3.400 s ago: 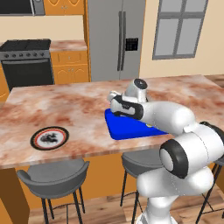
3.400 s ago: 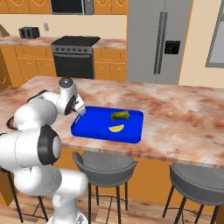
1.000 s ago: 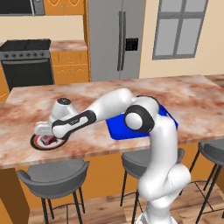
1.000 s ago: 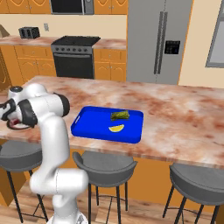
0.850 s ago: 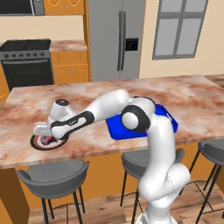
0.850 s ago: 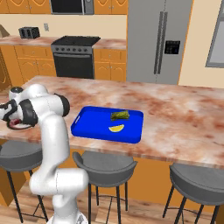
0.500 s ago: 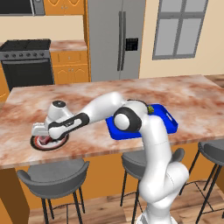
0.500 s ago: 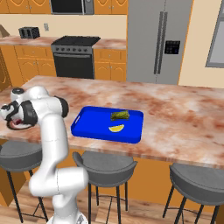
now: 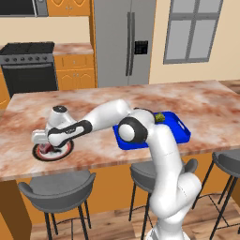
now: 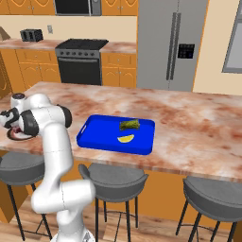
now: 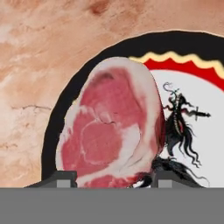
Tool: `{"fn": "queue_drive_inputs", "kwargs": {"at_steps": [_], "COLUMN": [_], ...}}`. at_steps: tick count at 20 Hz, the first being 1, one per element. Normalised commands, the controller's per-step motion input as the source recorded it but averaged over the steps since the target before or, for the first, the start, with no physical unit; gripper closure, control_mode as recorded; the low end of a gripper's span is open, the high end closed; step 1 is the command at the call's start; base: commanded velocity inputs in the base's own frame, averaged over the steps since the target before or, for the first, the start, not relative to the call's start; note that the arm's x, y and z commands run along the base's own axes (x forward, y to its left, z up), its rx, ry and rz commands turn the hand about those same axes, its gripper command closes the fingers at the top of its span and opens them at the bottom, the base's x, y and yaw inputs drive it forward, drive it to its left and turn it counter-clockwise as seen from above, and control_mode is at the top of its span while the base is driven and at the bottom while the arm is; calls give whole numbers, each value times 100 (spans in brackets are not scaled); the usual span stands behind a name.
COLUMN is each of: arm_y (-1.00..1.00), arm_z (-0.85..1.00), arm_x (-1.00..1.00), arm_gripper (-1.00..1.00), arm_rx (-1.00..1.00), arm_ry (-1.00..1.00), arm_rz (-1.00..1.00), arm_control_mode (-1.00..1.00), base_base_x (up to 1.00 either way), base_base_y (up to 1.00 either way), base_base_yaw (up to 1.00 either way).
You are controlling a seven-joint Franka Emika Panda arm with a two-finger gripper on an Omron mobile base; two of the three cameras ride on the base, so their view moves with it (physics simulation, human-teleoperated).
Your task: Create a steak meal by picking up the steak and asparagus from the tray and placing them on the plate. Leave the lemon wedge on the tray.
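Left base view: the arm is reaching far across the marble counter [image 9: 197,101], and the gripper [image 9: 47,142] is hanging low over the plate [image 9: 52,153]. The tray [image 9: 180,133] is sitting well apart, behind the arm's elbow.

Right base view: the asparagus [image 10: 129,124] and the lemon wedge [image 10: 125,138] are lying near each other on the tray [image 10: 94,134] (asparagus toward the far rim).

Hand view: the steak [image 11: 111,127] is resting on the plate [image 11: 183,46], overlapping its dark rim and white centre. The two fingertips [image 11: 61,178] are flanking the steak's near edge; whether they are clamping it or standing free cannot be told.
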Motion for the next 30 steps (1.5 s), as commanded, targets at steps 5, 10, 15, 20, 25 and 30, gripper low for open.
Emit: {"fn": "queue_drive_inputs", "kwargs": {"at_steps": [5,10,15,20,25,30], "arm_y": [-33,-38,-42,-67,-77,-74], "arm_z": [18,30,53,51,53,62], "arm_x": [-25,-30,-54,-58,-25,0], "arm_gripper": [-100,-100,-100,-100,-100,-100], "arm_rx": [0,0,0,0,0,1], "arm_ry": [-2,-5,-11,-18,-16,-11], "arm_rz": [0,0,0,-1,-18,-24], "arm_control_mode": [-100,-100,-100,-100,-100,-100], "base_base_x": [0,0,0,0,0,0], "base_base_y": [0,0,0,0,0,0], "base_base_yaw": [0,0,0,0,0,0]}}
